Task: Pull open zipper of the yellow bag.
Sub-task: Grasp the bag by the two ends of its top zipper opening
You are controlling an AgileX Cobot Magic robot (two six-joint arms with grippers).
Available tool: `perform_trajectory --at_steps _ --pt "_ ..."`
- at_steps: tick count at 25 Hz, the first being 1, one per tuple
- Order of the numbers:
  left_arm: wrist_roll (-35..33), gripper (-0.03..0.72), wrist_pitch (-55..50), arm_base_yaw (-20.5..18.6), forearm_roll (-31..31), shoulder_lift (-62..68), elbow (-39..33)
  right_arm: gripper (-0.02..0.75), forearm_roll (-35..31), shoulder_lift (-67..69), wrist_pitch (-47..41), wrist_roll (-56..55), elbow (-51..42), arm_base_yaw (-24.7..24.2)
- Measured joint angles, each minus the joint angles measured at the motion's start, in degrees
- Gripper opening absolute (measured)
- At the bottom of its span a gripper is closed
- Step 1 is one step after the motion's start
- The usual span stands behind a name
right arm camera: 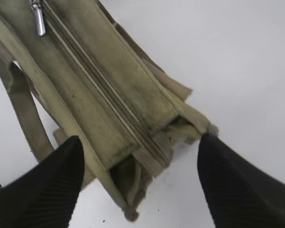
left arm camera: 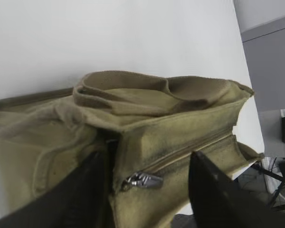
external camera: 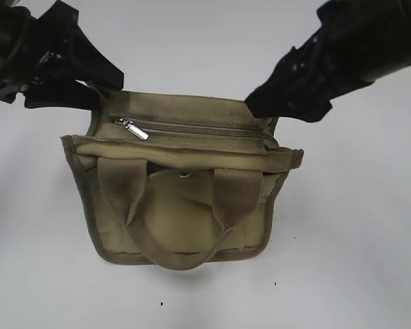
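We have the yellow bag [external camera: 185, 199] lying on the white table [external camera: 356, 240], its zipped top panel turned up toward us and its two webbing handles [external camera: 192, 205] flopped forward, so the zipper [external camera: 198, 129] runs straight from one gripper to the other.

Our left gripper [left arm camera: 147, 190] stands open at the bag's left end. The edge of that end sits between its two fingers, the silver pull tab lies beyond them, and neither pad touches it as far as we can see. We judge that it is placed there to grip that end.

Our right gripper [right arm camera: 140, 183] is open wider and straddles the opposite end of the bag, where the zip line stops. One finger [right arm camera: 42, 185] is on the handle side, the other [right arm camera: 242, 185] is out over bare table beyond the corner, with the tab far ahead of it. We read this as bracing: clamping that end should keep the soft canvas from sliding or bunching during the pull.

The zip looks fully shut along its length, so the opening itself is not yet begun.
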State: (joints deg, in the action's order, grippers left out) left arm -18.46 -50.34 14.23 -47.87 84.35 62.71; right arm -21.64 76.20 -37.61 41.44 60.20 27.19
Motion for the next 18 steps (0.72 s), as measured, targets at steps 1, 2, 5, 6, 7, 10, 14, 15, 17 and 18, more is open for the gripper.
perform_trajectory --at_steps 1,2,5,6,7,10,14,15,17,18 --pt "0.0 0.433 0.27 0.07 -0.77 0.87 0.07 0.575 0.0 1.02 0.0 0.58 1.09 1.02" --pt "0.0 0.433 0.42 0.07 -1.12 1.64 0.21 0.571 0.0 1.83 0.0 1.17 2.28 1.85" --pt "0.0 0.426 0.96 0.19 -1.67 3.84 1.06 0.536 0.0 4.51 0.0 2.96 5.44 4.74" --pt "0.0 0.415 1.2 0.42 -1.8 4.17 1.23 0.522 0.0 5.25 0.0 3.31 6.28 5.57" --pt "0.0 0.389 1.26 0.64 -1.96 4.41 1.45 0.507 0.0 6.18 0.0 3.78 7.24 6.18" --pt "0.0 0.299 1.44 1.4 -2.09 4.66 2.12 0.481 0.0 9.14 0.0 4.88 9.94 8.09" --pt "0.0 0.211 1.41 1.58 -1.98 5.39 2.32 0.475 0.0 13.73 0.02 5.82 13.5 10.62" --pt "0.0 0.184 1.36 1.58 -1.85 5.7 2.32 0.473 0.0 15.3 0.02 5.9 14.66 11.25" --pt "0.0 0.129 1.3 1.58 -1.62 5.88 2.32 0.47 0.0 17.69 0.68 5.95 16.31 12.03" --pt "0.0 0.083 1.19 1.58 -1.62 5.88 2.32 0.469 0.0 18.9 1.36 5.96 17.03 12.25"
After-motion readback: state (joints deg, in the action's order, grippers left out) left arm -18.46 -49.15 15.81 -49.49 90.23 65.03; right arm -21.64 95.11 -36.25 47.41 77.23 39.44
